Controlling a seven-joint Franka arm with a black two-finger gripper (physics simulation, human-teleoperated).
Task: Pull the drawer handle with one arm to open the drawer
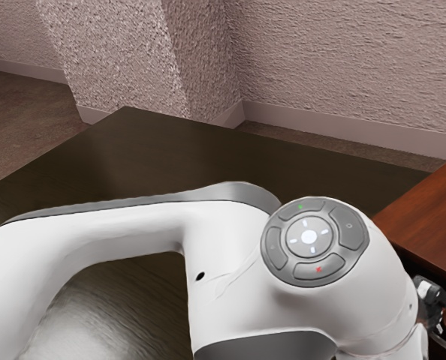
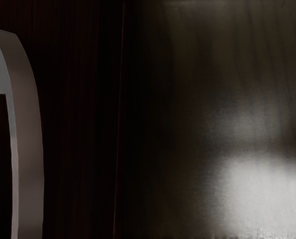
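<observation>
We see the curved grey metal handle point(image 2: 23, 149) on the dark red-brown wooden drawer front point(image 2: 78, 119). The black gripper point(image 1: 435, 301) is near that handle, but we cannot tell its state. An off-centre pull risks slipping off the handle.

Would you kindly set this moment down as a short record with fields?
arm: white Franka arm, coming in from the exterior view's left, reaching right
handle: grey curved drawer handle, close before the wrist camera
drawer: dark reddish drawer front behind the handle; open or shut cannot be told
cabinet: reddish-brown wooden cabinet at the exterior view's right edge
table: dark wooden table, with a bright glare patch
</observation>
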